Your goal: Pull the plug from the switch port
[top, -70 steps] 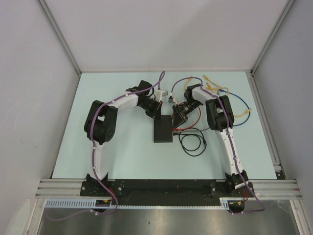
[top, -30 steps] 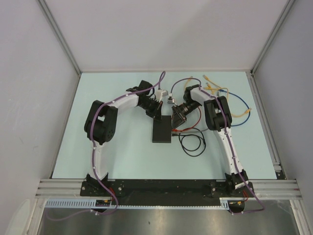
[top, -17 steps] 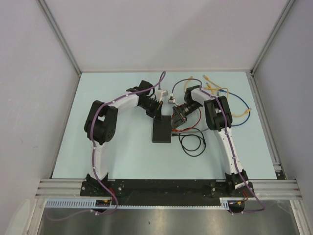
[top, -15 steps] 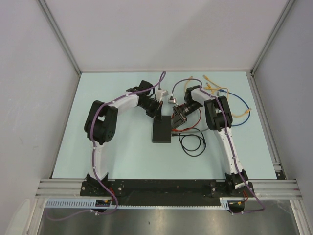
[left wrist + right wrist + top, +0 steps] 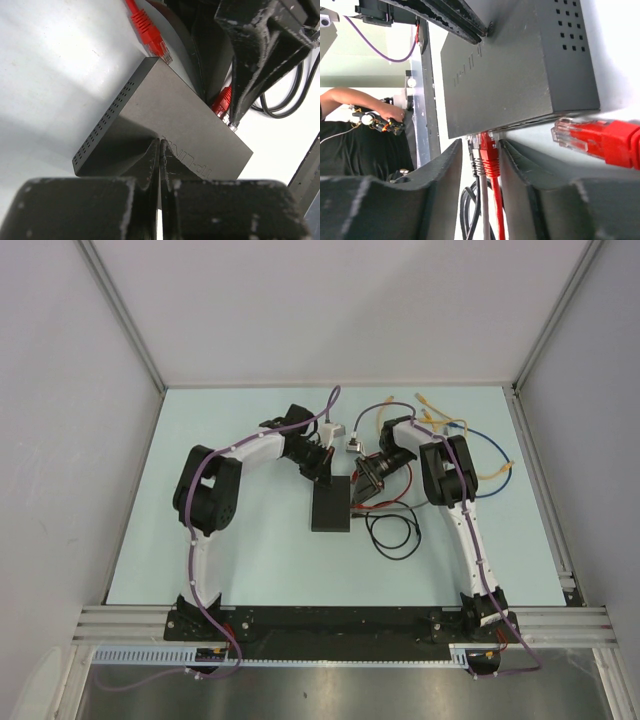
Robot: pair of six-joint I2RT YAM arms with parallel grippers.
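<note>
The switch (image 5: 331, 505) is a flat black box lying mid-table. My left gripper (image 5: 322, 473) is shut, its tips (image 5: 160, 143) pressing down on the switch's top (image 5: 170, 120). A red plug (image 5: 489, 150) sits in a port on the switch's side (image 5: 520, 75), with a grey-booted plug (image 5: 479, 159) right beside it. My right gripper (image 5: 481, 145) is open, one finger on each side of the two plugs; the finger (image 5: 520, 170) beside the red plug is close to it, and the other stands slightly apart. From the left wrist, the red plug (image 5: 222, 101) shows beside the right fingers (image 5: 250, 65).
A loose red plug (image 5: 595, 137) lies free by the switch's corner (image 5: 150, 30). A black cable coil (image 5: 392, 532) lies right of the switch. Blue and yellow cables (image 5: 480, 450) lie at the back right. A person (image 5: 350, 105) stands beyond the table's near edge.
The right gripper has shifted slightly along the switch's side and its jaws have widened a little. The left gripper stays shut on top of the switch.
</note>
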